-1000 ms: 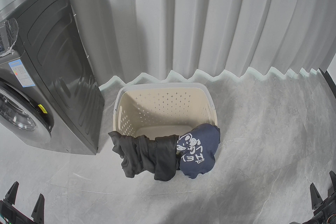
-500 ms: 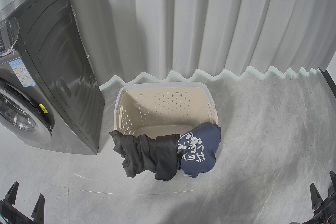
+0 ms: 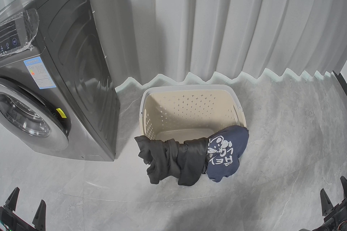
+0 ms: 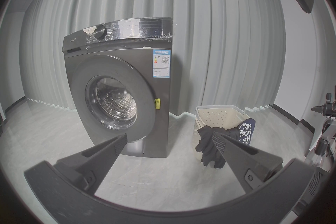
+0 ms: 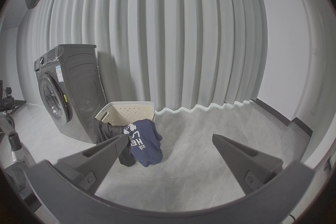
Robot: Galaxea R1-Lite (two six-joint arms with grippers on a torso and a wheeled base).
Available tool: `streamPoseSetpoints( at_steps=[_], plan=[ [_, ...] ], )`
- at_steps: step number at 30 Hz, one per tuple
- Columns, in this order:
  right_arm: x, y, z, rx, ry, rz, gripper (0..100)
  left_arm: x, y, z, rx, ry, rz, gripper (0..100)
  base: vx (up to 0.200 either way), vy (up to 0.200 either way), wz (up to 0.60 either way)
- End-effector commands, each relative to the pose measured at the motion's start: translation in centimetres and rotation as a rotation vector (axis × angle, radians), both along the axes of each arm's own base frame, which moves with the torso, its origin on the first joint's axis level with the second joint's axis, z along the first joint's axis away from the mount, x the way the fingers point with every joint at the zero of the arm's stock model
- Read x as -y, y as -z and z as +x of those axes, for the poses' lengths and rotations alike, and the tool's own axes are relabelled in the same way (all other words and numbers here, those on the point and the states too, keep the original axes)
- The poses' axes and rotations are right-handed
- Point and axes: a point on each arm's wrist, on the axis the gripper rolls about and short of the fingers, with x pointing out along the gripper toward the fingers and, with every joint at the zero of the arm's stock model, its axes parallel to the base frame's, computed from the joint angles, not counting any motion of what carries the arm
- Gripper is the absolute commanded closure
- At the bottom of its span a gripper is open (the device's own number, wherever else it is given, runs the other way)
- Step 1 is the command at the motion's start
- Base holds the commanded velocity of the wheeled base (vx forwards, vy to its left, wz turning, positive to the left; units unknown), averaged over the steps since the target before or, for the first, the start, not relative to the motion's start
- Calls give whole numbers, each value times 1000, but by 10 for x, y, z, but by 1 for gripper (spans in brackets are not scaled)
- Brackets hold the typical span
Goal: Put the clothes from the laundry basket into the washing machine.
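Note:
A cream laundry basket (image 3: 188, 88) stands on the floor before the curtain. A black garment (image 3: 173, 161) and a navy printed shirt (image 3: 226, 152) hang over its near rim. To its left is the dark grey washing machine (image 3: 72, 62), its round door (image 3: 25, 120) slightly ajar. My left gripper (image 3: 27, 203) is low at the near left, open and holding nothing. My right gripper (image 3: 333, 192) is low at the near right, open too. The left wrist view has my left gripper (image 4: 168, 137) facing the washing machine (image 4: 119, 70) and basket (image 4: 218, 112). Past my right gripper (image 5: 169, 139) hangs the navy shirt (image 5: 145, 142).
A white pleated curtain (image 3: 217, 15) runs behind the basket and machine. Grey marbled floor (image 3: 289, 134) lies open to the right of the basket and in front of it. A dark skirting board (image 5: 280, 112) lines the right wall.
The whole head picture has shifted to the right, so the camera has turned left. Basket, clothes and machine keep their places relative to each other. Both grippers stay open.

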Motion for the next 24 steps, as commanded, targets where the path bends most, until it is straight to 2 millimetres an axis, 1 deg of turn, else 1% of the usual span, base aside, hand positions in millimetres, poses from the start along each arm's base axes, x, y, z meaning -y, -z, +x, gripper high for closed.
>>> streamPoseSetpoints(
  at_steps=[1, 24],
  plan=[
    [0, 2, 0, 0, 0, 0, 0, 0, 5, 0, -6, -1, -1, 0, 0, 200, 0],
    [0, 2, 0, 0, -1, 0, 0, 0, 5, 0, -6, -2, -1, 0, 0, 200, 0]
  ],
)
